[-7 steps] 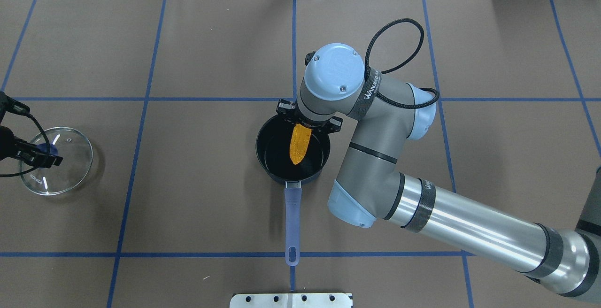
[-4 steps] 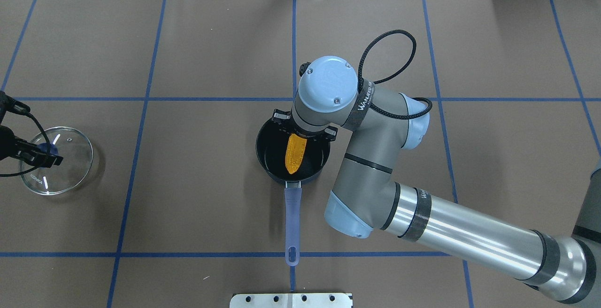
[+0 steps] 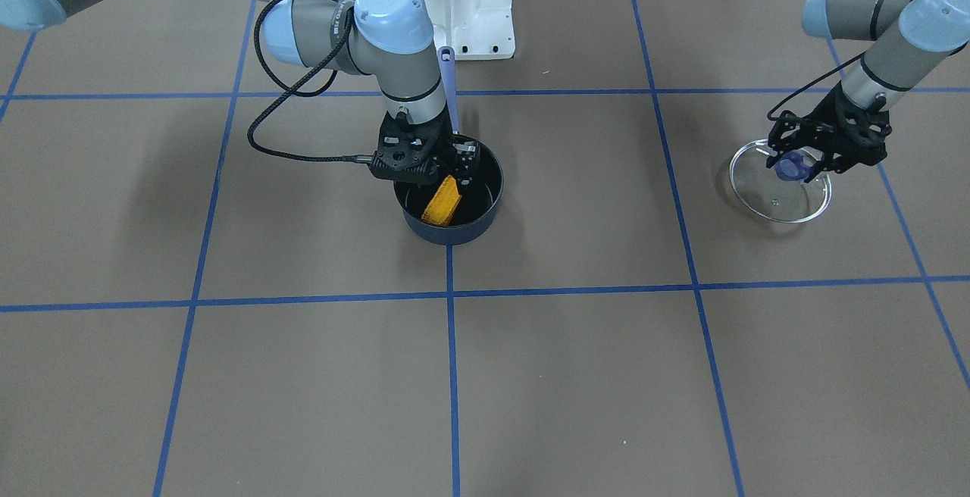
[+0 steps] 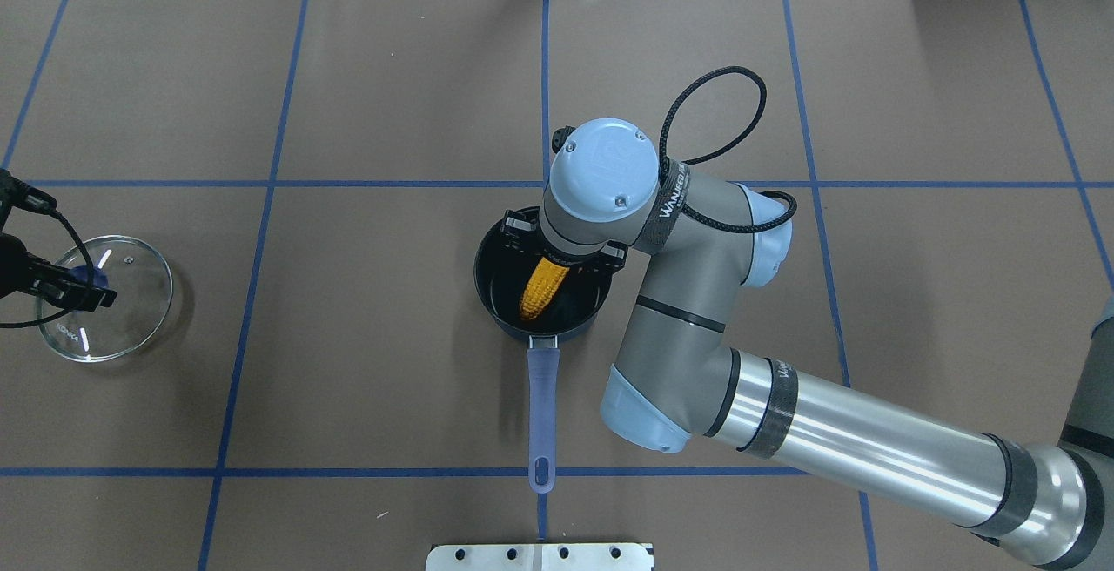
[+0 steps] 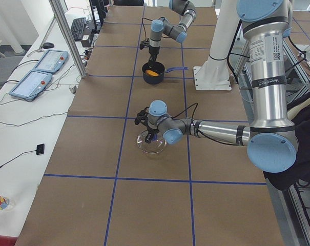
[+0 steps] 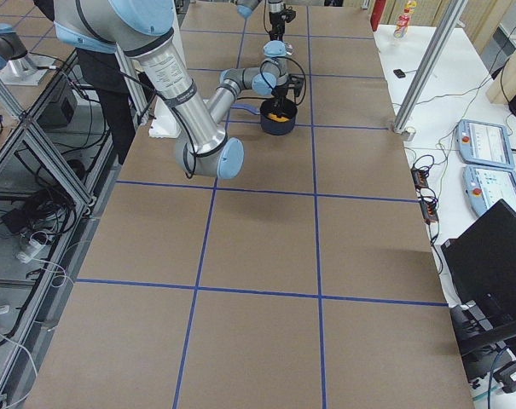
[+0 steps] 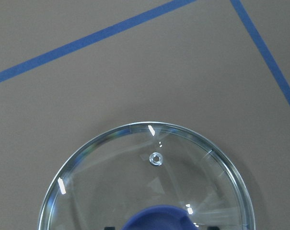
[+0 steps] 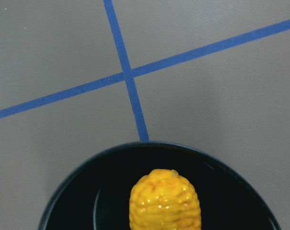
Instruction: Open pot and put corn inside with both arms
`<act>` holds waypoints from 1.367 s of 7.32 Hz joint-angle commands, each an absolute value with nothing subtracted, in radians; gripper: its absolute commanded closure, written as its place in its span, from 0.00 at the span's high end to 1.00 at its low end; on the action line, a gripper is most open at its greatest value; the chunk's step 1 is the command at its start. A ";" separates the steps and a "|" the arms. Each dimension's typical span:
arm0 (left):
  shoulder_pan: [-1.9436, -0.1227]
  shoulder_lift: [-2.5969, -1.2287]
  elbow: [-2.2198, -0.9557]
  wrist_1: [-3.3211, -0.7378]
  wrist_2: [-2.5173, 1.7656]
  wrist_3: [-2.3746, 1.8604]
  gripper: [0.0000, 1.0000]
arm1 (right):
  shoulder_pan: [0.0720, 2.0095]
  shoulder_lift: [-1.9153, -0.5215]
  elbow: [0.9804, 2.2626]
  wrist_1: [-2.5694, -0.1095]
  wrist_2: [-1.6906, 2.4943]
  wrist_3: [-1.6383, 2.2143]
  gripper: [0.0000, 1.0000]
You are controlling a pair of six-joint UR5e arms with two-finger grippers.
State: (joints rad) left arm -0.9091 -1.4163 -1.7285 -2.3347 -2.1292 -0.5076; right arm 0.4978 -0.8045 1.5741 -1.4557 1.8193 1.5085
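Observation:
The dark navy pot [image 4: 479,285] stands open mid-table, its lavender handle [image 4: 541,397] pointing at the robot. My right gripper [image 3: 453,173] is over the pot's far rim, letting go of the upper end of the yellow-orange corn [image 4: 537,292]. The cob slants down into the black inside [image 3: 442,202] and fills the bottom of the right wrist view [image 8: 165,203]. My left gripper [image 3: 794,167] is far to the left, shut on the blue knob of the glass lid [image 4: 130,319], which rests on the table [image 7: 111,182].
The brown table cover has blue tape grid lines [image 4: 261,184]. A white mounting plate [image 4: 540,556] lies at the near edge behind the pot handle. The right arm's elbow [image 4: 648,406] hangs over the table to the right of the handle.
My right gripper has moved toward the robot and lower over the pot. The corn has gone deeper into the pot and tipped to the left. The left gripper and lid have not moved.

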 commanded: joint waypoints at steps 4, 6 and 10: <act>-0.907 -1.428 -1.712 -2.335 -2.129 -0.505 0.72 | 0.512 -0.805 1.582 -1.425 1.822 1.502 1.00; -0.908 -1.428 -1.710 -2.335 -2.128 -0.499 0.79 | 0.525 -0.807 1.582 -1.422 1.822 1.502 1.00; -0.958 -1.481 -1.692 -2.306 -2.134 -0.492 0.79 | 0.667 -0.844 1.589 -1.420 1.879 1.375 1.00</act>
State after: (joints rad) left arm -0.9254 -1.4501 -1.7095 -2.3219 -2.1305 -0.4942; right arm 0.5927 -0.8254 1.5857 -1.4196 1.8402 1.4512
